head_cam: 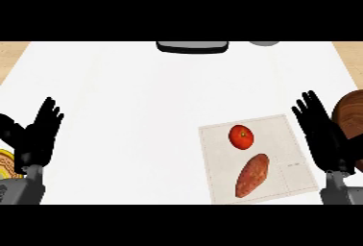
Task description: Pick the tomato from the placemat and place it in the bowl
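On the placemat (273,144) at near right sat the tomato (241,137), far of a sweet potato (252,175), untouched. My right hand (320,137) stood just right of the mat, fingers straight and spread, holding nothing, placed for the reach. A brown shape at the right edge was probably the bowl (350,115). My left hand (39,137) rested open at near left.

A red tomato (241,137) with a small green stem spot and a reddish-brown sweet potato (252,175) lie on a pale beige placemat (280,129) with thin faint lines, on a white counter (142,96). The bowl (350,113) at the right edge is dark brown, seemingly wood-grained. Both hands, left (39,134) and right (322,132), are black on grey forearms.
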